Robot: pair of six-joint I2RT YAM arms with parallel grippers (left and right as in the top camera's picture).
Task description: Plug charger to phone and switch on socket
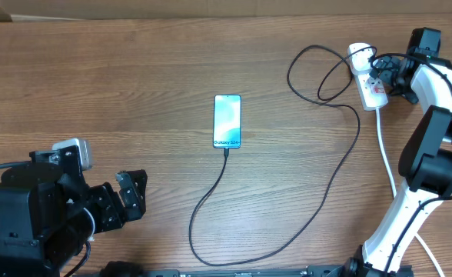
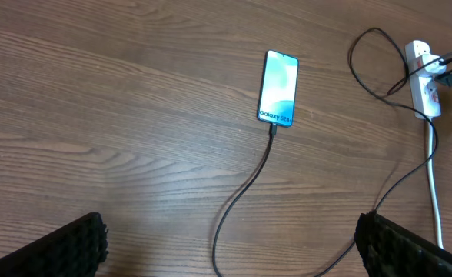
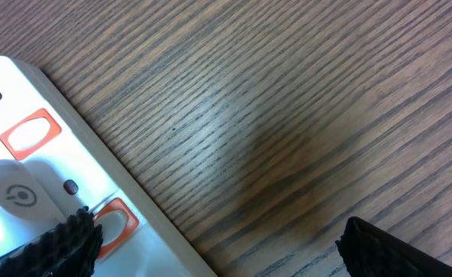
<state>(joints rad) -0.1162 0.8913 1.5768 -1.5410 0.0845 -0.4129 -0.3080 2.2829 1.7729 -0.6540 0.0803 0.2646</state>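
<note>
Lying mid-table: slim rectangular smartphone (image 1: 227, 121), flat, light blue-to-white screen up, "Galaxy S24" printed by the short edge nearest the front of the table.
Charger: long thin black cable (image 1: 211, 192); small black connector tip meets the smartphone's front short edge, seemingly seated. Runs toward the front of the table, curves across to the right, climbs and loops just beside the power strip. Plug end partly hidden by the right gripper (image 3: 217, 223), so cannot tell how far in.
Socket: small white elongated plastic power strip (image 1: 373, 94), at the far right of the brown wood-grain table (image 1: 134, 92), well apart from the smartphone. Shows two orange-rimmed switches (image 3: 30, 131) and a grey power symbol in the right wrist view; cannot tell whether on or off.
Cord: thick round white cord (image 1: 387, 161), leaves the power strip's near end and runs toward the front edge beside the right arm.
Right gripper: hovers at the power strip's right edge, mostly over bare table, jaws spread wide, nothing between them. One ridged black finger (image 3: 68, 242) overlaps the strip beside the lower orange-rimmed switch; cannot tell whether touching.
Left gripper (image 2: 230, 223): sits at the front left, well apart from the smartphone, jaws spread wide, empty, aimed toward the smartphone.
</note>
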